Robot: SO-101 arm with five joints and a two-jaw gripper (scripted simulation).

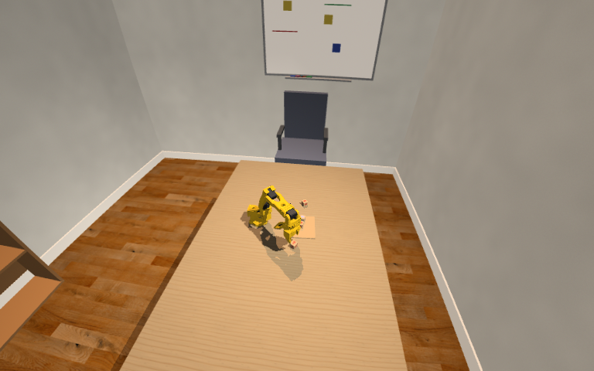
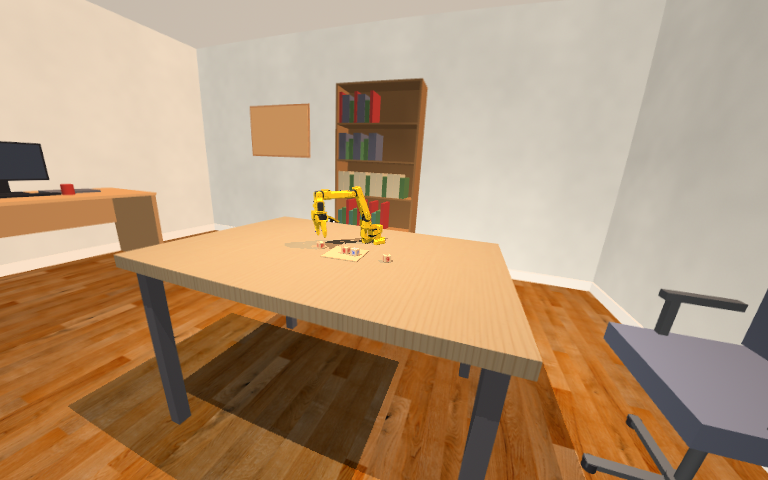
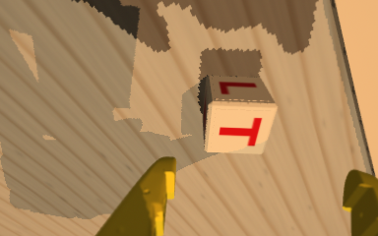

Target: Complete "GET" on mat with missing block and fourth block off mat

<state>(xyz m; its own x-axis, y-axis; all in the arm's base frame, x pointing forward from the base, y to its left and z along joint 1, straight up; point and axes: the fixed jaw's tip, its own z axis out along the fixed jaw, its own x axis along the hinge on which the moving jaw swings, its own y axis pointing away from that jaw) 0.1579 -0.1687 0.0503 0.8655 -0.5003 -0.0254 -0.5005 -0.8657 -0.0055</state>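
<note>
Tan mat (image 3: pixel 361 64) edge beside T block (image 3: pixel 239 129)

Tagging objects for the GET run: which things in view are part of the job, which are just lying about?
Job:
- gripper, open, above the T block
- T block, on the table off the mat
- mat
- two blocks on the mat
- table

Lying about:
- fourth block, off the mat
- chair
- whiteboard
- bookshelf
- desk
- monitor
- corkboard
</note>
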